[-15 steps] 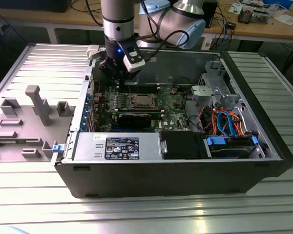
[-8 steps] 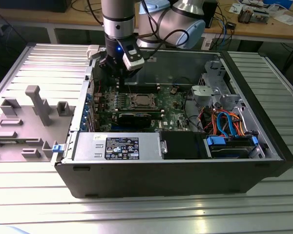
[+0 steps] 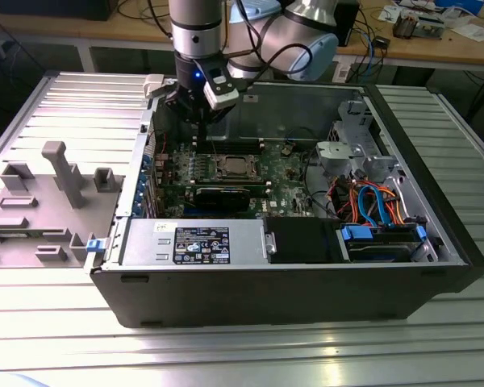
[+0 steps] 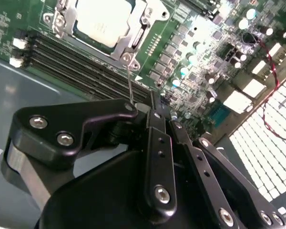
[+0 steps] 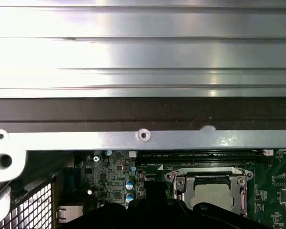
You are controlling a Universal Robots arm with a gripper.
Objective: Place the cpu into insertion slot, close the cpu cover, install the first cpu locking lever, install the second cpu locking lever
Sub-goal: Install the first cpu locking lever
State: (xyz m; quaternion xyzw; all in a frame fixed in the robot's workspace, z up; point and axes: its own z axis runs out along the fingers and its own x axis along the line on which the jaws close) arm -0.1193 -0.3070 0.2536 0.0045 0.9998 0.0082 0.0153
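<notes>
The cpu (image 4: 102,21) lies flat in its socket on the green motherboard, silver top showing, with the cpu cover (image 4: 139,37) folded down around it as a metal frame. Both also show from above as cpu (image 3: 228,167) and cpu cover (image 3: 213,167), and again as cpu (image 5: 213,193) and cpu cover (image 5: 180,183). A thin wire locking lever (image 4: 129,81) rises from the socket's corner up to my fingertips. My gripper (image 4: 155,109) hovers just behind the socket with its fingers together; the lever is not clamped between them. From outside, the gripper (image 3: 200,127) hangs inside the open case.
The open computer case (image 3: 266,282) lies on a ribbed metal table. A labelled power supply box (image 3: 195,242) sits along the front, a drive bay with blue cables (image 3: 379,205) on the exterior view's right. A grey fixture (image 3: 60,173) stands on the left. The case's rear wall (image 5: 143,136) is close.
</notes>
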